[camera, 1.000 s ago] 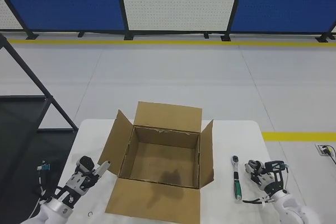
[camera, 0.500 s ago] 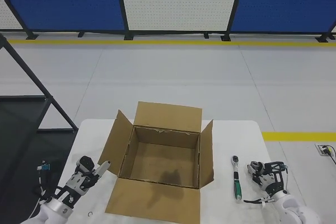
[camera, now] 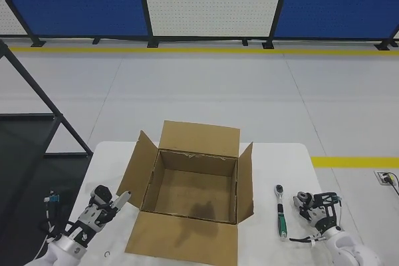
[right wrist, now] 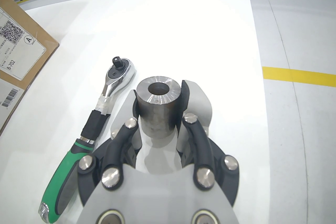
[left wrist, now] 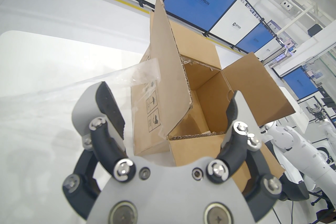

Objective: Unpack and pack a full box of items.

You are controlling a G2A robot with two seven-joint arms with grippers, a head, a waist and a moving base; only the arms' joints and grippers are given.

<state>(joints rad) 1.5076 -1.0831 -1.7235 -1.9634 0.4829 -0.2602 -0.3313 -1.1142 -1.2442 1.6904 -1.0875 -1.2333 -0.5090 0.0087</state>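
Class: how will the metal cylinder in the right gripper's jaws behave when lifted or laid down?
The metal cylinder looks thick-walled steel, so probably heavy for its size and rigid. Its smooth sides may slip in the jaws. Laid sideways, it would likely roll.

R of box [camera: 189, 193] lies ratchet [camera: 280, 211], cylinder [right wrist: 158, 107] just R of that.

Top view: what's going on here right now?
An open brown cardboard box stands on the white table and looks empty. The right hand is opening around an upright grey metal cylinder with a centre hole, to the box's right, beside a green-handled ratchet wrench lying on the table. The left hand is open and empty on the box's other side.
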